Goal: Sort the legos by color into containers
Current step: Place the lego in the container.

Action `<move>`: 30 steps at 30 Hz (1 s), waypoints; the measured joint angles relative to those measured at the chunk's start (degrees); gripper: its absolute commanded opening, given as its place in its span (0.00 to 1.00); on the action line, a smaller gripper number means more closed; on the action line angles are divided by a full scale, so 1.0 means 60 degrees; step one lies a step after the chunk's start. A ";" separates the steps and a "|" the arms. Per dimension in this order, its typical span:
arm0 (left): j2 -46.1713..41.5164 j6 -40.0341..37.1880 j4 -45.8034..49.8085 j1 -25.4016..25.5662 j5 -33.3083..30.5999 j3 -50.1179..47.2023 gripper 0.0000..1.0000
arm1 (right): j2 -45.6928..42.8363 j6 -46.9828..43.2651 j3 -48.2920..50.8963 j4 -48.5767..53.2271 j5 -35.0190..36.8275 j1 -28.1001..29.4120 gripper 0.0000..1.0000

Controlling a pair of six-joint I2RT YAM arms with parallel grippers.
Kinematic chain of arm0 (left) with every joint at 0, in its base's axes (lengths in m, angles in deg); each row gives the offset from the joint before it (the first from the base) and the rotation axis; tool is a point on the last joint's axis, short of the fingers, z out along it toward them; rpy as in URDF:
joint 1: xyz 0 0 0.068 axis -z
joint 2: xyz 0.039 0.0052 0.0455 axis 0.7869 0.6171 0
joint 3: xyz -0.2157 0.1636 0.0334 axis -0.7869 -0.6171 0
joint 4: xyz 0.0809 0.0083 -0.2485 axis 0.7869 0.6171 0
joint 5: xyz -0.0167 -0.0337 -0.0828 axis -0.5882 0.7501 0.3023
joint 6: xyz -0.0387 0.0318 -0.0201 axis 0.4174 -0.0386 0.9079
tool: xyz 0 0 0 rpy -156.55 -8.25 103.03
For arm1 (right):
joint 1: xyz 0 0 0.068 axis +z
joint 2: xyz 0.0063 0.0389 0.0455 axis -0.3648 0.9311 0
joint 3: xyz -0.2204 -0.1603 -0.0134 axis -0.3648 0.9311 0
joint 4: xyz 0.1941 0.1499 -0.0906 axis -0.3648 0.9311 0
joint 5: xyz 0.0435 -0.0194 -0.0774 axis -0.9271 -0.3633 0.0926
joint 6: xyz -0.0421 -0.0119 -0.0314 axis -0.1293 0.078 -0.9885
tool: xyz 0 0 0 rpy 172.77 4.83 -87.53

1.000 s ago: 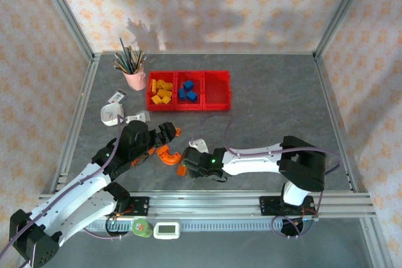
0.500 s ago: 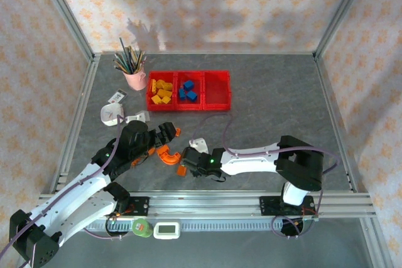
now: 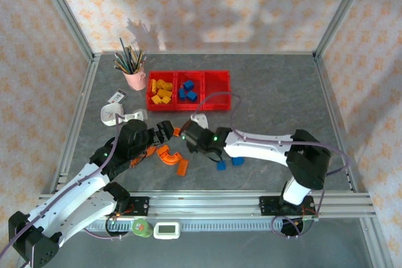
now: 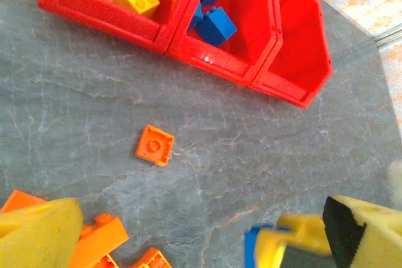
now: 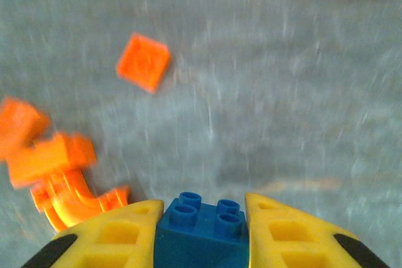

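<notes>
My right gripper (image 5: 202,206) is clamped on a blue 2x2 brick (image 5: 201,238), studs up, held by its two side faces between the yellow fingers. The brick is square, so it has no long axis to line up. What matters is direction. The middle bin (image 3: 189,106), the one that holds the blue bricks (image 3: 188,90), lies almost straight up-table from this claw, on the far side. The row of bins runs left to right across my path. I judge the carry to be a plain push forward with very little sideways shift.

The yellow bricks (image 3: 162,91) fill the left bin (image 3: 161,106), and the right bin (image 3: 217,89) looks bare.

My left gripper (image 3: 167,131) stands with its jaws wide apart and empty, just beside the right claw on its left. That closeness is what I watch most. Lifting before travelling should keep the two wrists apart.

An orange arch (image 3: 167,154) and an orange square brick (image 5: 143,62) lie loose near the claws. Two more blue bricks (image 3: 221,165) sit on the table under the right forearm.

The table (image 3: 276,98) is flat grey stone-patterned matting, open between claw and bins. A pink cup of pencils (image 3: 134,80) stands left of the row, and patterned walls with metal posts close the cell.
</notes>
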 measured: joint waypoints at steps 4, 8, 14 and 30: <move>0.0135 -0.0353 0.0033 -0.0324 -0.0189 0.0382 0.99 | 0.0306 -0.0645 -0.1260 -0.0251 0.0186 -0.0882 0.30; 0.0368 -0.0648 0.0025 -0.0681 -0.0255 0.0568 0.99 | 0.1373 -0.1220 -0.2656 -0.0572 0.0248 -0.1749 0.30; 0.0852 -0.0951 -0.0106 -0.1056 -0.0259 0.0732 0.99 | 0.3734 -0.2040 -0.5111 -0.0670 0.0474 -0.2561 0.32; 0.1126 -0.1177 -0.0470 -0.1115 -0.0087 0.0896 0.99 | 0.4309 -0.3078 -0.5643 -0.0539 0.0372 -0.3053 0.75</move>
